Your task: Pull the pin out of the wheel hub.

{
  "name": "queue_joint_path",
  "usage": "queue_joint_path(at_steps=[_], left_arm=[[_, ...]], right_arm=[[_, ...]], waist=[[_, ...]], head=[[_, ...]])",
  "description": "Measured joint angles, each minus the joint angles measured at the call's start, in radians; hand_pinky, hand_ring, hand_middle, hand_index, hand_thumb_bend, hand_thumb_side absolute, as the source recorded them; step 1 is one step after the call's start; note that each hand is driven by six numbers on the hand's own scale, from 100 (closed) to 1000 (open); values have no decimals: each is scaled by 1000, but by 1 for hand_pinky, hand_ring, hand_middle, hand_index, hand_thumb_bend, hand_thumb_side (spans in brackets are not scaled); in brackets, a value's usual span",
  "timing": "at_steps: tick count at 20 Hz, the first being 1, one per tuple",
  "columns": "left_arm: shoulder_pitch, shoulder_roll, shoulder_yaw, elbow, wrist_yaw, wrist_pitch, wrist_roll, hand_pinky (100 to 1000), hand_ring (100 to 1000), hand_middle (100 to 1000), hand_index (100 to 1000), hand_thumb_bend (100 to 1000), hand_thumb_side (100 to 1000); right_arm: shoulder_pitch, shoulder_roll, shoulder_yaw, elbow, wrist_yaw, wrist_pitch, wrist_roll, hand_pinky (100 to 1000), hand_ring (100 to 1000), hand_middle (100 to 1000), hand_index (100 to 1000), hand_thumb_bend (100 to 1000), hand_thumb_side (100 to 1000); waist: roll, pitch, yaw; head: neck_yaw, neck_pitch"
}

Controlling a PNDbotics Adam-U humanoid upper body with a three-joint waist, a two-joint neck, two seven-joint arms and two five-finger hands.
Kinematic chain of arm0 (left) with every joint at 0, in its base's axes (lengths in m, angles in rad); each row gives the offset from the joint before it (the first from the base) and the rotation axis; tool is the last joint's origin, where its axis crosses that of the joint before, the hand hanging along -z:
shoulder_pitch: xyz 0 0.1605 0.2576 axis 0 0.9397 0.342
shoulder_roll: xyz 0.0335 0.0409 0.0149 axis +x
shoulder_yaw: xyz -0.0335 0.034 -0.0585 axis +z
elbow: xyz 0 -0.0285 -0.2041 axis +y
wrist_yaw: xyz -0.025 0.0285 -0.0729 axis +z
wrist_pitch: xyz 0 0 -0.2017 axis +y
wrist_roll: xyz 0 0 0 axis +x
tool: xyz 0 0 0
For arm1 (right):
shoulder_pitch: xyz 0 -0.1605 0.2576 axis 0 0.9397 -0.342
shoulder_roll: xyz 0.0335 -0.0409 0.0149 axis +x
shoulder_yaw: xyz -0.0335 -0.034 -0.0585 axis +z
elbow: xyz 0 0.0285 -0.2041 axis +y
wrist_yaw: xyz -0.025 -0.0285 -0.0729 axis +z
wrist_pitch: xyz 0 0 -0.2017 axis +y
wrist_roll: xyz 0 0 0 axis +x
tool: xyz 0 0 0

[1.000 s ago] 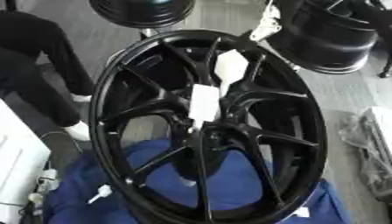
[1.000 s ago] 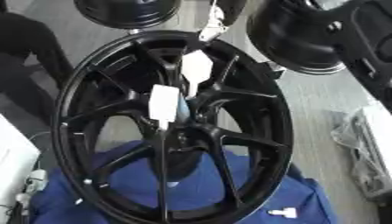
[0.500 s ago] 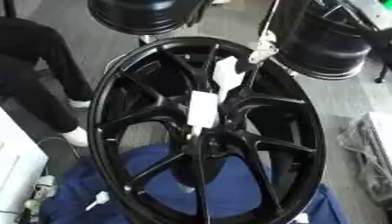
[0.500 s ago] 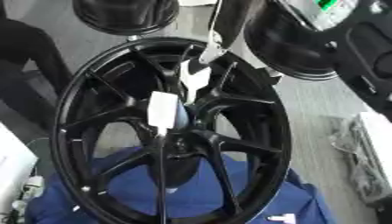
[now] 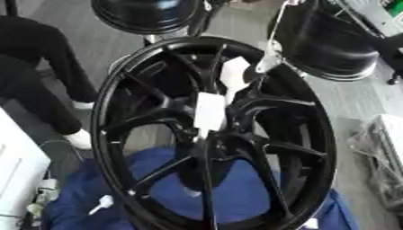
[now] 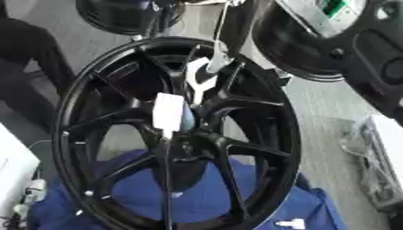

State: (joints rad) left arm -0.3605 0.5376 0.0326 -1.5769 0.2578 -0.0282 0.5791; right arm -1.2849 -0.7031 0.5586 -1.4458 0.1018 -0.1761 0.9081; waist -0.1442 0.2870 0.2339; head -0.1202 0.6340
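A large black spoked wheel [image 5: 118,134] stands tilted in the middle of both views, with its hub [image 5: 214,140] near the centre. A white rectangular piece [image 5: 209,112] sits just above the hub. A second white piece [image 5: 235,75] lies on a spoke higher up, and a thin metal rod [image 6: 220,42] runs up from the hand's fingertip. I cannot tell which piece is the pin. One hand shows in both views, reaching down to the upper white piece.
Blue cloth [image 5: 78,197] lies under the wheel, with small white bits [image 5: 100,204] on it. Two more black wheels [image 5: 145,13] [image 5: 330,42] stand behind. A person's black-clad legs [image 5: 39,76] are at the left, a white box [image 5: 15,179] at lower left, and a dark bulky shape [image 6: 378,67] at the right.
The whole picture has hardly shifted and the wheel looks as wide as before, so the camera has hardly moved. The white pieces keep their places on the wheel.
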Motion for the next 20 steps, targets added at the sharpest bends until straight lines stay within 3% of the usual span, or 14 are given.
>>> queue_joint_path(at_steps=[13,20], left_arm=[[4,0,0,2,0,0,0,721,772,683,704,335,783],[7,0,0,6,0,0,0,721,771,684,700,331,790]], right_arm=[[10,7,6,61,35,16,0,896,805,683,855,582,104],[13,7,8,62,35,26,0,888,792,666,848,557,112]], waist=[[-1,8,1],[-1,9,0]], head=[[5,7],[5,15]])
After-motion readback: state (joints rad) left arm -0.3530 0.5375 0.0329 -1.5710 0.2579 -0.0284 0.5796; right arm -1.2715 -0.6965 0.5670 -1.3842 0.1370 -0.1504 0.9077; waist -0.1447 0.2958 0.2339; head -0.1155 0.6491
